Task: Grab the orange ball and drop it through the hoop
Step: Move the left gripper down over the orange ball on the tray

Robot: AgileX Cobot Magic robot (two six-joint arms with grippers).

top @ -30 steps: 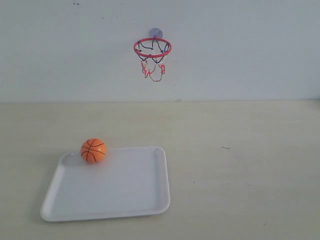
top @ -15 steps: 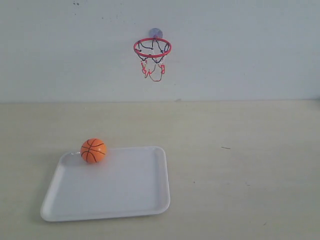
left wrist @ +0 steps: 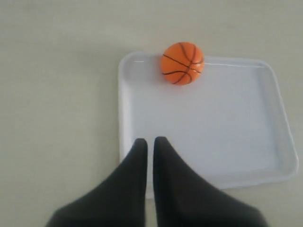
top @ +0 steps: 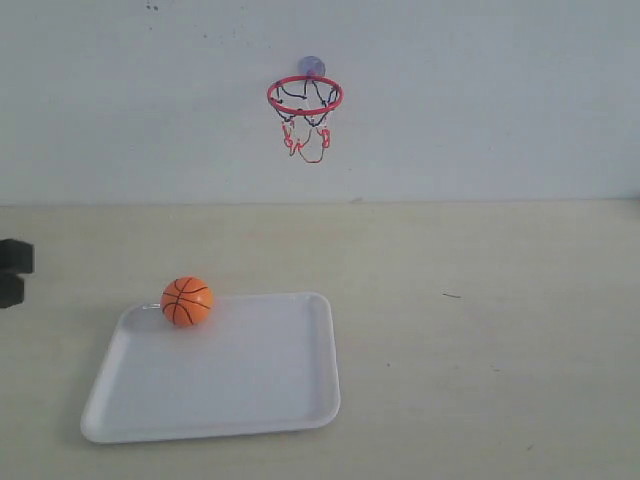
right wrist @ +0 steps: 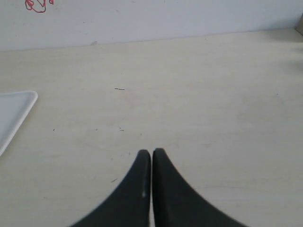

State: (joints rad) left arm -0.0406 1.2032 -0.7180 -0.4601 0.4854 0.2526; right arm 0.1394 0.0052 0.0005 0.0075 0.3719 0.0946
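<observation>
No legible text or markings

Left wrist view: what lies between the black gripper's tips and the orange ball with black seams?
Only the bare floor of the white rectangular tray; nothing else separates the left gripper from the orange ball in that view.

The left hand (left wrist: pixel 150 142) has two matte black fingers (left wrist: pixel 128 184), broad-based and curving to narrow rounded tips. The right hand (right wrist: pixel 151 152) looks the same, with a tiny pale speck on one finger. At nine o'clock of the exterior view, two black blocks (top: pixel 12 257) show.
</observation>
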